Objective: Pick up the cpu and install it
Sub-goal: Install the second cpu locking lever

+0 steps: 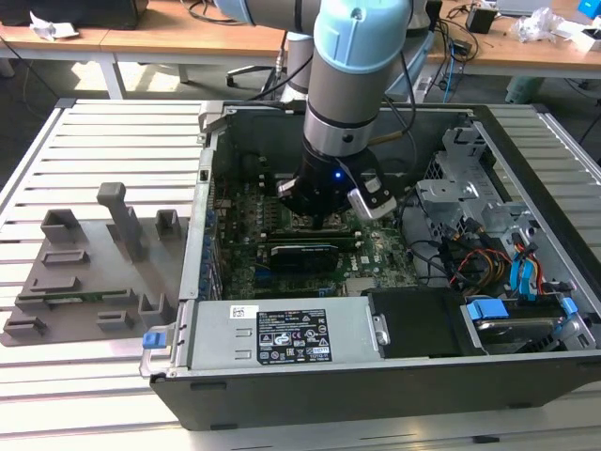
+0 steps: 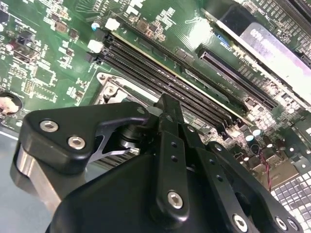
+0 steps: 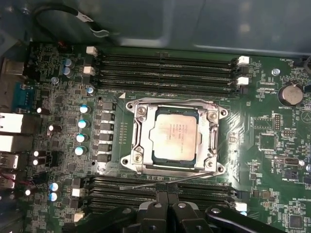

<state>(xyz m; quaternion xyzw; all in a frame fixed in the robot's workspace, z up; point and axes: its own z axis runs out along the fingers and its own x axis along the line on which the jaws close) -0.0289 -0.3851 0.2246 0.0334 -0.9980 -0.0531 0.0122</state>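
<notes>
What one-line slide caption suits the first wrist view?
CPU seated in its motherboard socket, pincer poised just beside it.

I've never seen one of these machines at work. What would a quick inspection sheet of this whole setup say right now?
Surface: slatted metal table carrying an open computer case.
Job's things: the cpu lies inside the socket frame on the green motherboard.
Clutter: grey fixture tray on the exterior view's left; long black expansion card on the board.
Hand: the hand is shut, holding nothing, low over the memory slots beside the socket.
Cables: orange and blue bundle at the exterior view's right of the case; black loop near the case wall.
Surroundings: wooden desks behind.
</notes>
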